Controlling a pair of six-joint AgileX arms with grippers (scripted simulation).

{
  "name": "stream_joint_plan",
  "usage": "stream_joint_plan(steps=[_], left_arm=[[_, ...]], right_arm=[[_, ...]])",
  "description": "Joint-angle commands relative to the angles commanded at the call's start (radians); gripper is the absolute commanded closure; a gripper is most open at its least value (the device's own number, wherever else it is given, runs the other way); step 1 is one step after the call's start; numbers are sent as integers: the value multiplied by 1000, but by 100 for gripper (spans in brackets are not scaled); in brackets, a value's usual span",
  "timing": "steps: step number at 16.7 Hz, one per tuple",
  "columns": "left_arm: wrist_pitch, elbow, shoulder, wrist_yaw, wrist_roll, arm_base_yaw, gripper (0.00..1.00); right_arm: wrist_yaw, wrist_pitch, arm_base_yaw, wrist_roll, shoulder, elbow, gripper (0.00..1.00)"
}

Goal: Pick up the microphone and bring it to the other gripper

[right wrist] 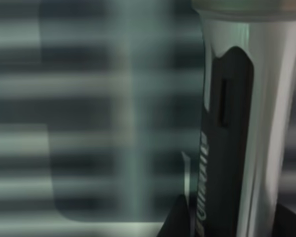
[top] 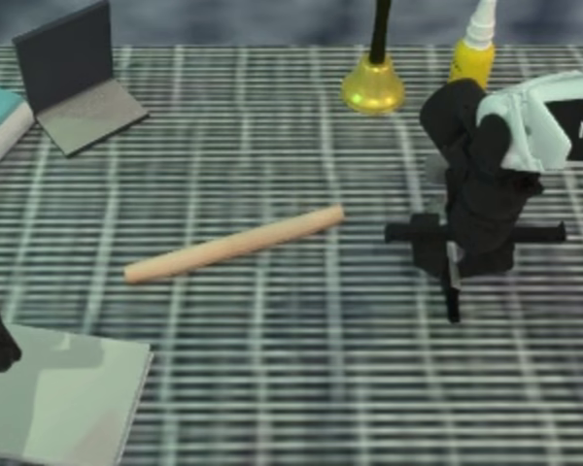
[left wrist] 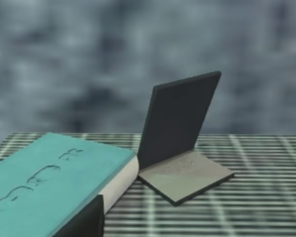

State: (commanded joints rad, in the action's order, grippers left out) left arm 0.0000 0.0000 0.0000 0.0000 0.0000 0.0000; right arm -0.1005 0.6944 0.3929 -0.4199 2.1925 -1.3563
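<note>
Black microphone point(top: 452, 289) (handle showing) sits under right gripper point(top: 454, 264) — touching.

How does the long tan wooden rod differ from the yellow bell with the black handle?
The long tan wooden rod lies flat near the table's middle; the yellow bell with the black handle stands upright at the far edge. The rod is one plain tan stick; the bell flares into a shiny yellow body under a thin black stem. Neither hand touches either.

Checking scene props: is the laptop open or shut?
Open: the laptop has its dark screen raised above its grey base, near the teal book.
</note>
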Motion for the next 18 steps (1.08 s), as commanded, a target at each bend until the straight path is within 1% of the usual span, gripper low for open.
stream_joint_plan(steps=[1,2,5,8,12,18], left_arm=[[0,0,0,0,0,0,0],[0,0,0,0,0,0,0],[0,0,0,0,0,0,0],[0,0,0,0,0,0,0],[0,0,0,0,0,0,0],[0,0,0,0,0,0,0]], right_arm=[[0,0,0,0,0,0,100],[48,16,13,-31,-54,-25,100],[58,-17,14,-20,-59,-19,100],[93,-140,16,15,-82,8,100],[171,-421,15,90,-132,82,100],[315,-985,12,235,-239,248,100]])
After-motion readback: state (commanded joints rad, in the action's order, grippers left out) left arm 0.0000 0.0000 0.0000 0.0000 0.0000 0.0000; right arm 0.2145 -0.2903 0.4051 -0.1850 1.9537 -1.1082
